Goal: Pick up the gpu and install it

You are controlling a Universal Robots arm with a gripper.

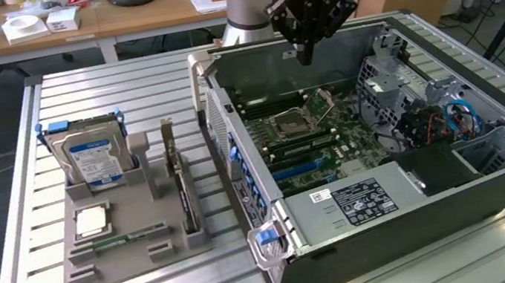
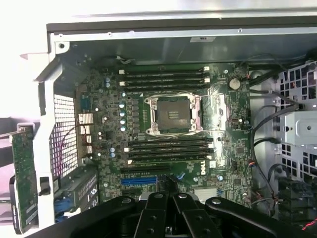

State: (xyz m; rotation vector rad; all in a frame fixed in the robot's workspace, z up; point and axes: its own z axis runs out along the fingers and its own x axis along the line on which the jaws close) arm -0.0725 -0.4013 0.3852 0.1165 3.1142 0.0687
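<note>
The gpu [image 1: 177,174] is a thin green card standing on edge in a grey holder [image 1: 120,260] on the table, at the exterior view's left of the open computer case [image 1: 442,207]. In the wrist view the gpu [image 2: 24,173] sits just outside the case wall. My gripper [image 1: 304,52] hangs above the back of the case, over the motherboard [image 1: 310,136], with its fingers together and nothing between them. The wrist view looks past the gripper [image 2: 168,194] straight down on the motherboard [image 2: 168,124], with its empty CPU socket [image 2: 171,115] and a blue slot [image 2: 144,181].
The holder also carries a blue-labelled hard drive [image 1: 95,161] and a CPU chip [image 1: 91,220]. Inside the case are a power supply [image 1: 362,200], drive cages [image 1: 391,64] and loose cables [image 1: 450,119]. Desks with boxes stand behind the slatted table [image 1: 114,83].
</note>
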